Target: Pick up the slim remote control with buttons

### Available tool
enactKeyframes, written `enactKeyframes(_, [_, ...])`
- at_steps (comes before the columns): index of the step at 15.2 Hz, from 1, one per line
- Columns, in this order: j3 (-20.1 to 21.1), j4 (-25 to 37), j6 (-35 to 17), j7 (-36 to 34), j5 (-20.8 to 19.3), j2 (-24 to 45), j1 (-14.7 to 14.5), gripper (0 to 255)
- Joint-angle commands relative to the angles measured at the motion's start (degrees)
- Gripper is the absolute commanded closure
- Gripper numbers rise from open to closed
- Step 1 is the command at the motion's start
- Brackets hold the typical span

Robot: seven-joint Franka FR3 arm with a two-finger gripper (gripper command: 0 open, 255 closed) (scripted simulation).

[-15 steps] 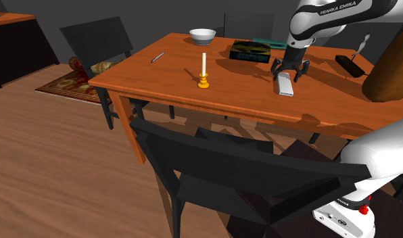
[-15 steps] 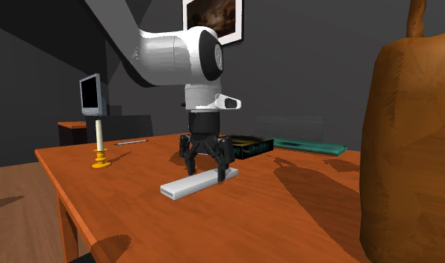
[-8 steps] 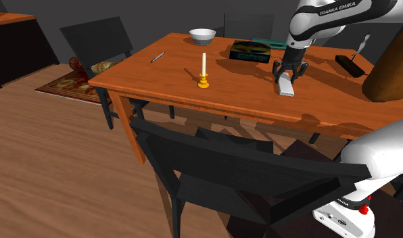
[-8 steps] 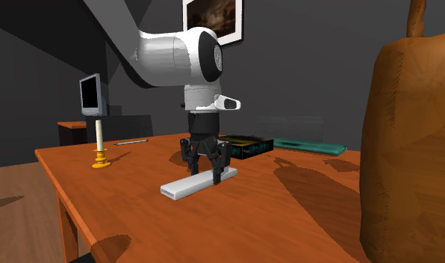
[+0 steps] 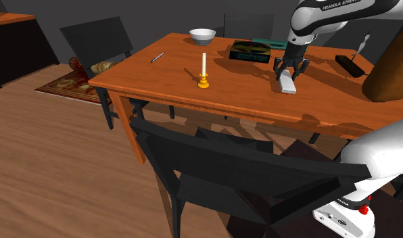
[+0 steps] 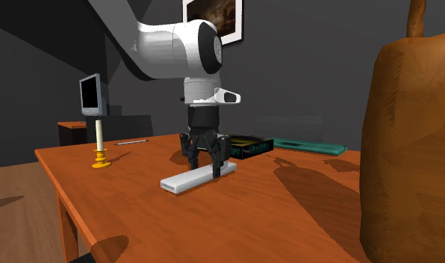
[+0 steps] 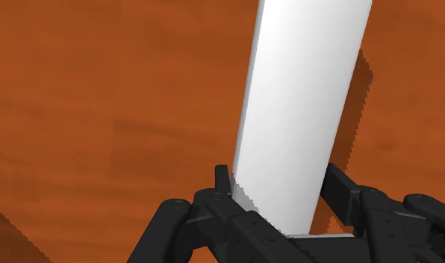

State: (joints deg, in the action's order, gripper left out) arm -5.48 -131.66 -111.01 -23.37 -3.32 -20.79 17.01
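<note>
The slim remote (image 5: 287,84) is drawn as a plain white bar with no buttons showing. It sits at the near right part of the orange wooden table (image 5: 159,78). My black gripper (image 5: 289,73) stands upright over its far end, shut on it from both sides. In the second exterior view the gripper (image 6: 210,170) clasps the bar's far end, and the remote (image 6: 187,181) stretches toward the camera just above the tabletop (image 6: 124,202). From the wrist, the remote (image 7: 303,97) runs away from the gripper (image 7: 279,187), its shadow offset to one side on the wood.
A candle in a yellow holder (image 5: 203,74) stands mid-table, a white bowl (image 5: 202,35) and a pen (image 5: 157,57) farther back. A dark box (image 5: 251,51) lies just behind the gripper. A big brown bag (image 5: 393,67) sits at the shoulder view's right. A black chair (image 5: 247,176) stands in front.
The fingers have closed a little onto the remote's sides. The hand and the remote have since risen slightly off the table.
</note>
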Motion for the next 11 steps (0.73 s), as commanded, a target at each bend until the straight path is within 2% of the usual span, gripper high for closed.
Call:
enactKeyframes(1, [0.0, 1.3, 1.6, 0.0, 0.0, -0.3, 0.0, 255])
enactKeyframes(11, [0.3, 8.5, 9.3, 0.2, 0.2, -0.8, -0.1, 255])
